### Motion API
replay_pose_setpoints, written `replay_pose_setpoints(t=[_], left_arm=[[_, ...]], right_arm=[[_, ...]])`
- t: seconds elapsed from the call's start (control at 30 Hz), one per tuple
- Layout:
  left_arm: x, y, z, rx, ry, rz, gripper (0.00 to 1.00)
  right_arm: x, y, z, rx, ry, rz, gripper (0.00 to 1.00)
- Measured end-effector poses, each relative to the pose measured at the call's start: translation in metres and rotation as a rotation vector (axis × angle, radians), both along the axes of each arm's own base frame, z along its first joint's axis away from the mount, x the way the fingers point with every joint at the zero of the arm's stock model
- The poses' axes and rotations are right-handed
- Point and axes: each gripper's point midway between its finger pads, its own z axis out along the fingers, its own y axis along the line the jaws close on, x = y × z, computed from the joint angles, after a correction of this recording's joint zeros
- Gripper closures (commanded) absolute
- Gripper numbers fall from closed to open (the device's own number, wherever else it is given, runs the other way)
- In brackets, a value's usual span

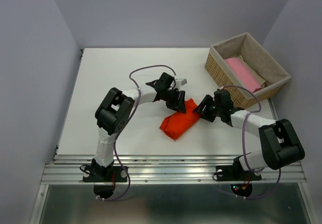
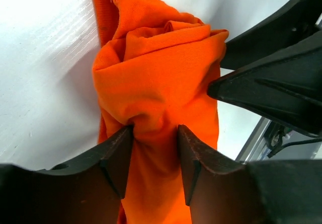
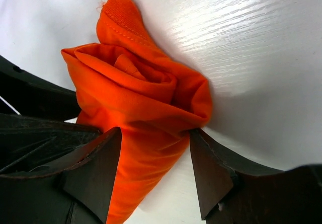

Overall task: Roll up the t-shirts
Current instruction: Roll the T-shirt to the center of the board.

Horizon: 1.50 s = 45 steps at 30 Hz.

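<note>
The orange-red t-shirt point(image 1: 176, 125) lies as a tight roll mid-table, running from near left to far right. My left gripper point(image 1: 179, 104) is closing on the roll's far end; in the left wrist view point(image 2: 155, 131) the orange cloth point(image 2: 156, 68) is pinched and creased between its fingers. My right gripper point(image 1: 200, 109) meets it from the right and straddles the same end; in the right wrist view point(image 3: 155, 133) the spiral-wound cloth point(image 3: 136, 93) fills the gap between its jaws. A pink t-shirt point(image 1: 243, 74) and a beige one point(image 1: 257, 77) lie in the basket.
A woven wicker basket point(image 1: 224, 73) with grey lining stands at the far right of the white table point(image 1: 110, 83). Grey walls close in the left, back and right. A metal rail point(image 1: 176, 171) runs along the near edge by the arm bases.
</note>
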Motion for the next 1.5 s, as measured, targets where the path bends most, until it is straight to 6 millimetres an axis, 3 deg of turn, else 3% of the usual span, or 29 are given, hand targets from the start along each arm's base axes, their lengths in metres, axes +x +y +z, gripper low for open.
replay_pose_setpoints(t=[0.1, 0.13, 0.17, 0.37, 0.63, 0.9, 1.1, 1.37, 1.5], left_arm=[[0.000, -0.001, 0.000, -0.008, 0.005, -0.001, 0.77], [-0.001, -0.002, 0.001, -0.012, 0.009, -0.002, 0.92], [-0.001, -0.003, 0.001, -0.016, 0.011, -0.004, 1.00], [-0.007, -0.009, 0.007, -0.066, 0.036, -0.039, 1.00], [-0.024, -0.021, 0.021, -0.216, 0.103, -0.105, 1.00], [-0.031, -0.027, 0.031, -0.297, 0.137, -0.130, 1.00], [-0.036, -0.026, 0.029, -0.305, 0.157, -0.131, 1.00], [-0.036, -0.025, 0.029, -0.316, 0.160, -0.130, 1.00], [-0.034, -0.026, 0.032, -0.330, 0.160, -0.128, 1.00]], right_arm=[[0.000, -0.001, -0.004, 0.012, 0.011, -0.008, 0.38], [0.000, -0.001, -0.005, 0.015, 0.014, -0.010, 0.39], [0.000, -0.001, -0.006, 0.017, 0.016, -0.009, 0.39], [0.004, 0.005, -0.005, 0.043, 0.000, 0.009, 0.36], [0.008, 0.010, 0.005, 0.064, -0.048, 0.043, 0.13], [0.011, 0.005, 0.023, 0.091, -0.092, 0.000, 0.13], [-0.003, -0.002, 0.008, 0.087, -0.048, -0.026, 0.06], [-0.003, -0.001, 0.003, 0.093, -0.037, -0.036, 0.06], [0.000, 0.000, 0.003, 0.113, -0.047, -0.048, 0.16]])
